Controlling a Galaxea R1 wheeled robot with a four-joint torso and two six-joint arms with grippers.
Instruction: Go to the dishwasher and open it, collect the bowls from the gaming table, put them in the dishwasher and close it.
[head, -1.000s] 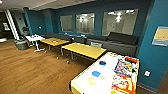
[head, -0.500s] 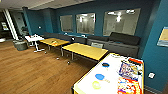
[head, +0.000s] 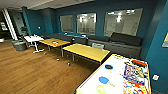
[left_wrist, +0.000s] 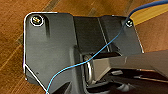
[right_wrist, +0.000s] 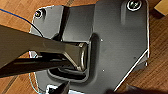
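Lounge with dark teal walls and a wood-plank floor (head: 37, 67); interior windows (head: 86, 23) run along the far wall.

Nearest, at the lower right of the head view, stands the gaming table (head: 92, 81), white-topped with a yellow edge. Three bowls lie in a loose line on its near half: a yellow-green bowl (head: 101, 88) closest, a blue bowl (head: 103, 80) behind it, a black bowl (head: 108, 66) farthest, all apart from one another. Colourful board-game boxes (head: 133, 75) fill the table's right side, just beside the bowls. The table's right edge sits close to the teal wall.

Beyond its far corner is a yellow-topped table (head: 86, 51), and a second yellow table (head: 53, 42) stands farther left. A small white table (head: 33, 38) follows, with grey round seats (head: 20, 45) beside it. A long dark sofa (head: 117, 42) lines the wall under the windows.

Open floor spreads wide to the left of the tables, unobstructed up to the far doorway area. The gap between the gaming table and the nearest yellow table is narrow.

Both wrist views look down on the plank floor past the robot's own dark plate; whether either claw is spread or pressed together cannot be told.
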